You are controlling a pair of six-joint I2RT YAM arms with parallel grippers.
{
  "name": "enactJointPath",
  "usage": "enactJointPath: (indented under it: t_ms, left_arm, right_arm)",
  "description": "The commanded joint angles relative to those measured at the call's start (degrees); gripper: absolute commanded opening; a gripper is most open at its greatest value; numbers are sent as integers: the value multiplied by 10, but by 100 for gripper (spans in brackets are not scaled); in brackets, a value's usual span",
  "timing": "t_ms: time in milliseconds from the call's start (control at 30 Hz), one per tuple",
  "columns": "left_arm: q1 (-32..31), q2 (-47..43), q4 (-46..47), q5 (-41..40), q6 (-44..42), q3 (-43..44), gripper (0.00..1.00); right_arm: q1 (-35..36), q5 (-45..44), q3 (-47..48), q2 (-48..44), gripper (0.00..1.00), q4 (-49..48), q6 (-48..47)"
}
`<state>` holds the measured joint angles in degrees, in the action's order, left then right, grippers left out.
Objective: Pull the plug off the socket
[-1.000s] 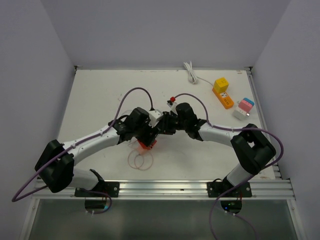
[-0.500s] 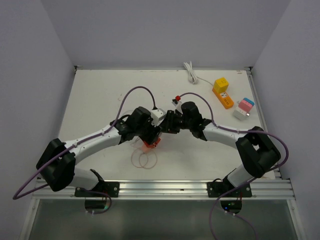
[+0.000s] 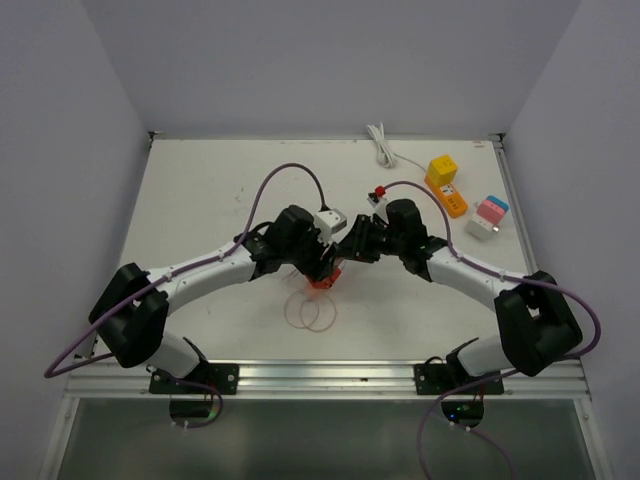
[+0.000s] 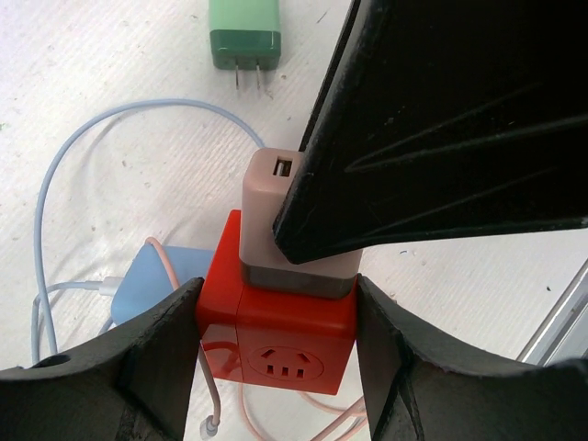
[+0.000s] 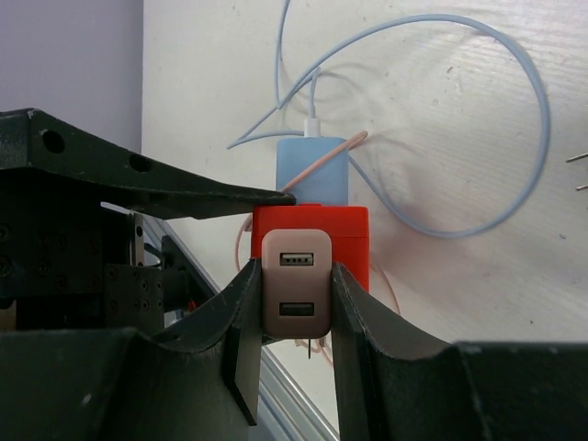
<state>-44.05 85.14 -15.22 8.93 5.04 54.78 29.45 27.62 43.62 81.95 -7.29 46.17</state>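
A red cube socket with a beige-pink USB plug seated on its top face is held between both arms, just above the table. My left gripper is shut on the socket's two sides. My right gripper is shut on the plug, with the socket behind it. In the top view the socket shows as a red patch under the two meeting grippers, left and right. The plug is hidden there.
A blue adapter with a light blue cable is plugged into another side of the socket. A green charger lies beyond. Pink cable loops lie near the front. A yellow socket, a pink-and-blue cube and a white cable are at the back right.
Both grippers have moved together to the right with the socket and plug between them. The pink cable loops have trailed to the right too.
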Motion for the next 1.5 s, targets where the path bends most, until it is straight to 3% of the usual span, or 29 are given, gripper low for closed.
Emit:
enactJointPath:
  t_ms: [0, 533, 733, 967, 1133, 1233, 1467]
  left_arm:
    - [10, 31, -168, -47, -4, -27, 0]
    - [5, 34, -205, -73, -7, -16, 0]
    - [5, 28, -214, -76, -3, 5, 0]
    - [5, -23, -204, -87, 8, 50, 0]
    - [19, -48, -189, -116, 37, 60, 0]
    - [47, -53, -170, -129, 66, 52, 0]
    - [103, -79, -104, -131, 145, 18, 0]
  right_arm:
    - [-34, -24, 46, -69, 0, -48, -20]
    - [-99, -41, 110, -113, 0, 50, -52]
    - [-99, -10, 198, -84, 0, 148, -100]
    - [-103, -71, 156, -85, 0, 142, -111]
    - [-114, -65, 76, -66, 0, 81, -87]
    - [-114, -15, 8, -35, 0, -21, -65]
    - [-106, 30, -38, 64, 4, -146, -25]
